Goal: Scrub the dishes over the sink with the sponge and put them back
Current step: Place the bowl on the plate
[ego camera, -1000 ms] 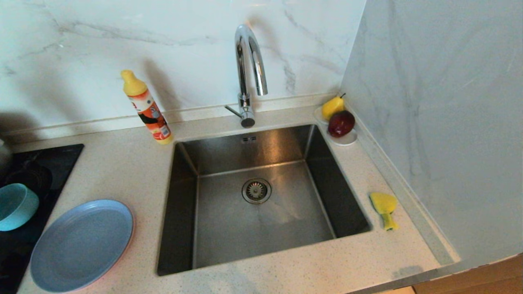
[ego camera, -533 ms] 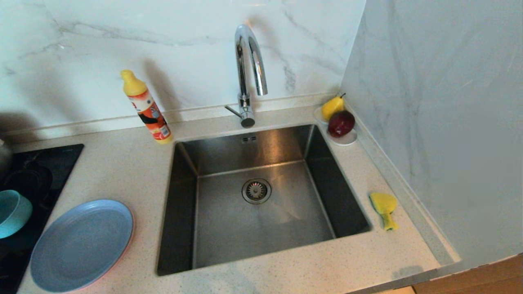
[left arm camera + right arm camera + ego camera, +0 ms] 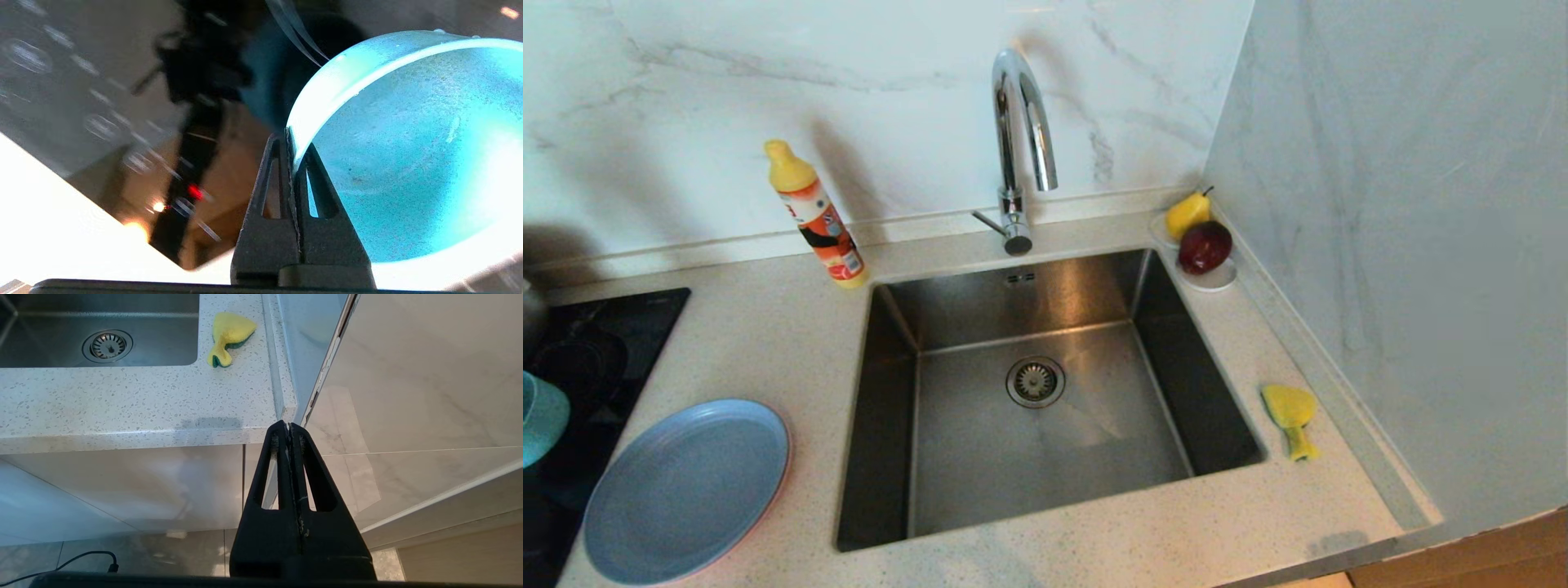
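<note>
— Since the earlier frame the small teal-blue bowl (image 3: 539,418) has slid toward the left edge of the head view, half out of frame.

— And the left gripper (image 3: 295,134)?

— Closed tight on its rim. The right gripper (image 3: 289,426) is closed on nothing, just past the front edge of the speckled worktop (image 3: 122,404).

— The yellow sponge (image 3: 1290,416)?

— It lies right of the steel sink (image 3: 1045,392); the light-blue round plate (image 3: 686,490) lies lower left.

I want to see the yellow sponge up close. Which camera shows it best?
The right wrist view: the sponge looks biggest there, green layer showing, lying on the counter. The head view shows it smaller, beside the sink. The left wrist view misses it.
</note>
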{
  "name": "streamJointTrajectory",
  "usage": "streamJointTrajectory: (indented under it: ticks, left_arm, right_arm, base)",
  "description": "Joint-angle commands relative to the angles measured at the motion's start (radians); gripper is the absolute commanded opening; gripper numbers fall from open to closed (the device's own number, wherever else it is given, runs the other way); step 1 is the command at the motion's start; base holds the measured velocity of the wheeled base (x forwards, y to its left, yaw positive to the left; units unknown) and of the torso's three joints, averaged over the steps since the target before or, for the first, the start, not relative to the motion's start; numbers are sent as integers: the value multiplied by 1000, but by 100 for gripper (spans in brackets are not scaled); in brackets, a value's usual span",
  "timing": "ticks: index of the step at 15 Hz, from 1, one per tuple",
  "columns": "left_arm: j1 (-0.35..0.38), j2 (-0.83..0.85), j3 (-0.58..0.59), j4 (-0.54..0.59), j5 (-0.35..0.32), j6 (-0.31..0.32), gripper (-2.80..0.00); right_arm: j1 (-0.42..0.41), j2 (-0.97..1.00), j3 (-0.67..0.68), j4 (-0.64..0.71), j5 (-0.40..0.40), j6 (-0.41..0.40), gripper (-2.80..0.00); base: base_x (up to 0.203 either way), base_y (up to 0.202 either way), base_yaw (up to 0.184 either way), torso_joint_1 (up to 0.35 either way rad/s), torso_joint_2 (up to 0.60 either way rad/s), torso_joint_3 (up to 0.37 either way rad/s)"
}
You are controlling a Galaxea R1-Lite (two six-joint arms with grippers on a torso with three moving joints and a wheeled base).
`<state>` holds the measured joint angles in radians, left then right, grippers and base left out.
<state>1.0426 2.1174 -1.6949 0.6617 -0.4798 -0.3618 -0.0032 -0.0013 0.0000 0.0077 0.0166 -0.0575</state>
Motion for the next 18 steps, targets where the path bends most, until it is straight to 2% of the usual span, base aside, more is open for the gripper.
streamJointTrajectory:
  ticks: [1,3,4,6,8,11,13,15,18]
  left_arm:
    - [0,-84,2,45,-25,10,-280]
    - [-3,-152,2,100,-49,46,-280]
    - [-12,-188,2,141,-62,85,-280]
    - [-65,-239,3,222,-71,189,-280]
    - [-131,-258,3,243,-55,237,-280]
    - [-262,-261,3,236,50,273,-280]
    - [-345,-272,19,230,81,295,-280]
    - [-407,-291,74,204,101,333,-280]
    - [-468,-305,228,134,211,372,-280]
  right_arm:
    - [0,1,0,0,0,-1,-280]
    - [0,1,0,0,0,-1,-280]
    - [0,1,0,0,0,-1,-280]
    - [0,1,0,0,0,-1,-280]
    - [0,1,0,0,0,-1,-280]
    - [0,1,0,0,0,-1,-280]
    - [0,1,0,0,0,-1,-280]
    - [0,1,0,0,0,-1,-280]
    - [0,1,0,1,0,-1,-280]
  base:
    - [0,0,0,0,0,0]
    - [0,0,0,0,0,0]
    - [0,0,0,0,0,0]
    - [0,0,0,0,0,0]
    - [0,0,0,0,0,0]
    - [0,0,0,0,0,0]
    - [0,0,0,0,0,0]
    - [0,0,0,0,0,0]
    - [0,0,0,0,0,0]
